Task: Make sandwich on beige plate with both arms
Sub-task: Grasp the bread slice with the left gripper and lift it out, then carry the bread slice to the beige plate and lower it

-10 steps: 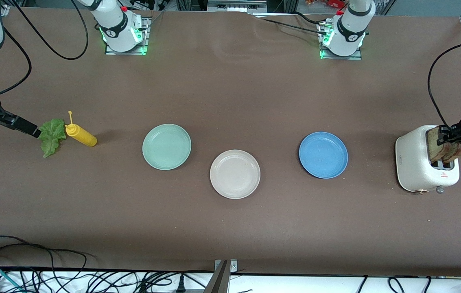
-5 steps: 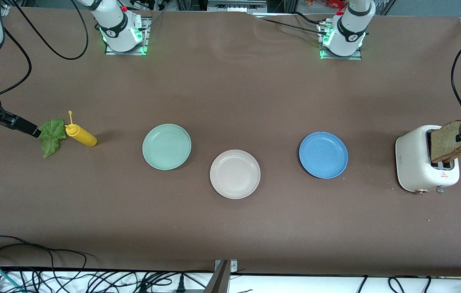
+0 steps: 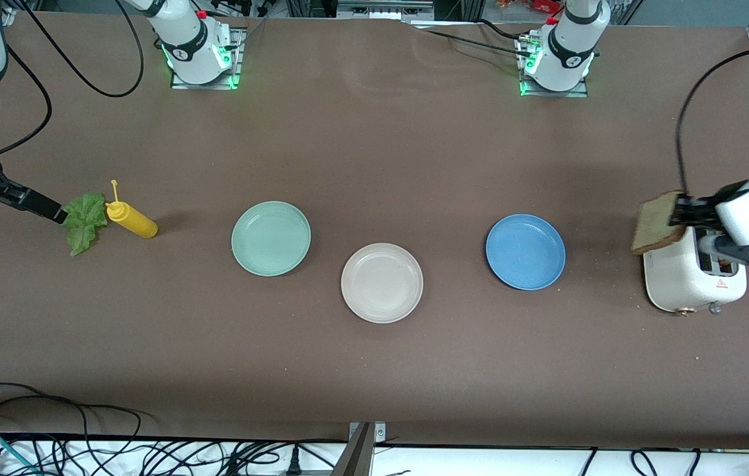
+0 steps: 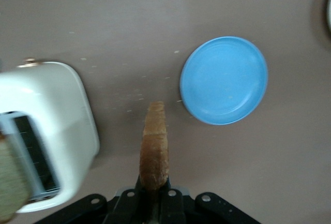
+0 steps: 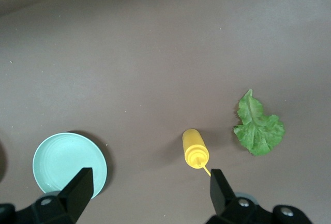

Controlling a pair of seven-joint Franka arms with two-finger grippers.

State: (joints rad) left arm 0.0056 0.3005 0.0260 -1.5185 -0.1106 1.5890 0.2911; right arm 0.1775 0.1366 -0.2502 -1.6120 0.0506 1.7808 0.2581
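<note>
Nearest the front camera, the beige plate (image 3: 382,282) is sitting bare around the middle of the surface, between the mint-green plate (image 3: 271,238) and the blue plate (image 3: 525,251). Farther back at the left arm's edge, the left end effector (image 3: 680,213) is pinching one bread slice (image 3: 657,221) by its crust over the toaster (image 3: 688,276); it is probably light, stiff and crumbly, so edge holds suit it. Meanwhile the right end effector (image 5: 150,188) is hanging wide open and empty over the mustard bottle (image 3: 131,222) and the limp, tearable lettuce leaf (image 3: 84,221), likely best gripped at its stem.
</note>
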